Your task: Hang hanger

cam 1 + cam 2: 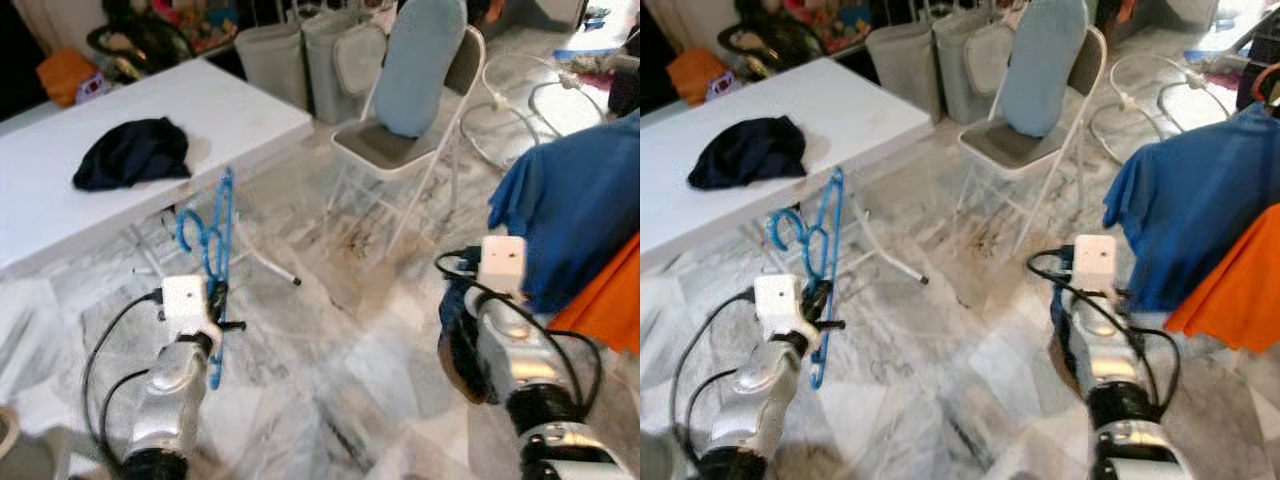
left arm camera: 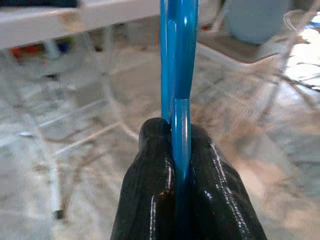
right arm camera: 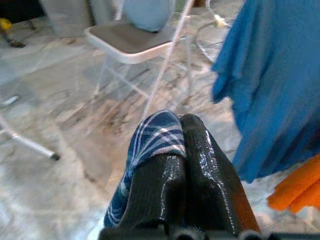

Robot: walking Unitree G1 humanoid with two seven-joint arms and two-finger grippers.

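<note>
Hanger [image 1: 213, 262], bright blue plastic and thin, stands almost upright at about eight o'clock from where I watch, its curled hook near the table's edge and the middle of its long bar pinched in the left gripper [image 2: 176, 145], whose two black fingers [image 2: 150, 190] press flat against either side of the blue bar. At four o'clock the right gripper [image 3: 175, 135] has its fingers closed together over a scrap of blue plaid cloth [image 3: 152, 137] draped across one fingertip. Just past it, at three o'clock, hang a blue garment [image 1: 580, 210] and an orange garment [image 1: 610, 300] touching below it. Farther off, at ten o'clock, a white table [image 1: 230, 110] carries a crumpled dark garment [image 1: 133, 153]. At twelve o'clock a folding chair [image 1: 400, 150] holds a pale blue cushion [image 1: 420, 60], with grey bins [image 1: 300, 60] behind.
</note>
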